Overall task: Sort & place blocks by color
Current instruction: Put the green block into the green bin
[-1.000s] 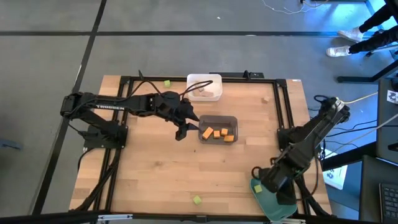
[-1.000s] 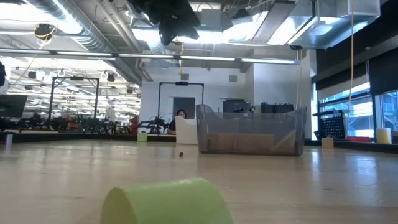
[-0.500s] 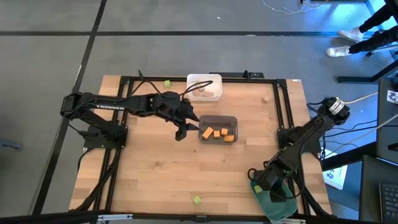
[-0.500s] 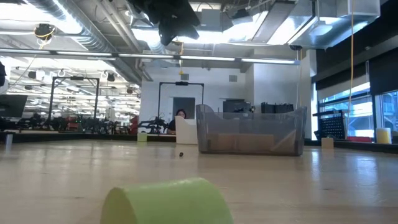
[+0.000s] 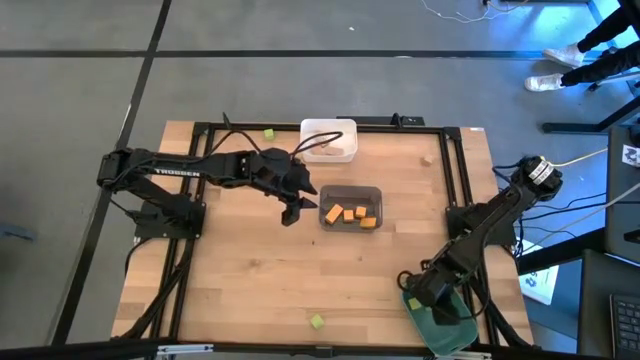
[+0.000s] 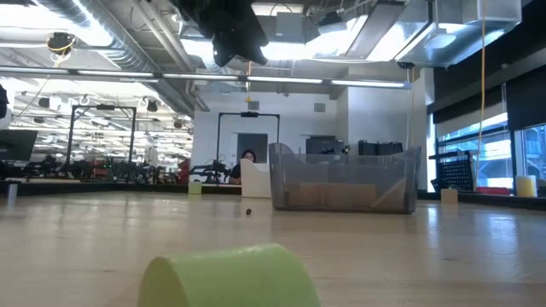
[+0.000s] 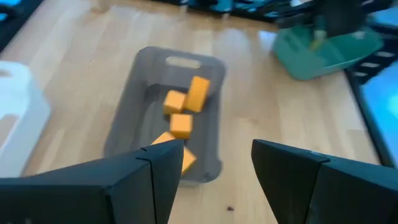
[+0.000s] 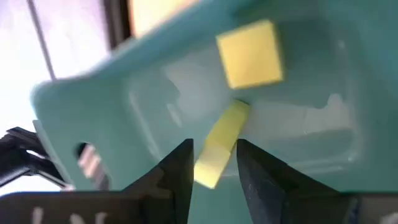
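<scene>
Over the green bin (image 5: 432, 322), the right gripper (image 8: 212, 163) opens around a light green block (image 8: 221, 143), seemingly light, rigid, best held by flat opposite faces; the left gripper (image 7: 211, 163) hangs open beside the grey bin (image 7: 124, 127).

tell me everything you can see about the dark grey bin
The dark grey bin is a small rectangular tub of translucent, smoky plastic with rounded corners and a slot handle at one end. It sits upright on the wooden table, near the middle, close to the white bin. Four orange blocks lie inside. The left gripper hovers beside it, open, not touching.
</scene>
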Controlling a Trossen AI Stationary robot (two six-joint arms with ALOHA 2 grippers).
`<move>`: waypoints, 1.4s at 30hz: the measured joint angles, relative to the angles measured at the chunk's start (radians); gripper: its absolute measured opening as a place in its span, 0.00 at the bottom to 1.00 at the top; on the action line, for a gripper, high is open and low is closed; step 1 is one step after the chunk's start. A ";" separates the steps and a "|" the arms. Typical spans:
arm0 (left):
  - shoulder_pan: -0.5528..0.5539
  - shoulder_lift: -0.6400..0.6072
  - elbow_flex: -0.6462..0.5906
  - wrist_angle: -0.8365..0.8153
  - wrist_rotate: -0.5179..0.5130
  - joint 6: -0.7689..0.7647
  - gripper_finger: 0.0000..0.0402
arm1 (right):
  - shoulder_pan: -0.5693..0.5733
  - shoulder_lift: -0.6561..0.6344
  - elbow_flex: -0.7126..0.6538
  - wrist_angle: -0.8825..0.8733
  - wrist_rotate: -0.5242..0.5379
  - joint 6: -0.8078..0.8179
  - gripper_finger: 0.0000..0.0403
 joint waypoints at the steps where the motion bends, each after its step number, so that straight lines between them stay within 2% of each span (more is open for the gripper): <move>1: 0.000 0.000 0.000 -0.007 -0.020 -0.001 0.45 | -0.001 0.000 0.012 -0.001 0.000 0.000 0.30; 5: 0.007 -0.011 0.000 -0.050 -0.108 -0.053 0.45 | -0.001 -0.004 0.093 -0.047 0.017 0.000 0.30; 8: 0.029 -0.016 0.000 -0.090 -0.169 -0.126 0.45 | -0.001 -0.004 0.179 -0.128 0.068 -0.001 0.31; 13: 0.086 -0.052 0.002 -0.154 -0.281 -0.309 0.45 | -0.001 -0.005 0.338 -0.335 0.235 0.009 0.31; 17: 0.148 -0.064 0.001 -0.184 -0.369 -0.358 0.45 | -0.001 -0.005 0.460 -0.479 0.390 0.028 0.31; 25: 0.345 -0.062 0.000 -0.332 -0.365 -0.557 0.45 | -0.002 -0.005 0.636 -0.682 0.670 0.028 0.31; 31: 0.530 -0.050 0.000 -0.374 -0.386 -0.574 0.45 | -0.002 -0.005 0.718 -0.750 0.840 -0.005 0.31; 37: 0.666 0.047 0.000 -0.369 -0.327 -0.575 0.45 | -0.006 -0.005 0.746 -0.757 0.955 -0.071 0.31; 42: 0.716 0.174 0.000 -0.287 -0.256 -0.546 0.45 | -0.017 -0.005 0.767 -0.757 1.035 -0.129 0.31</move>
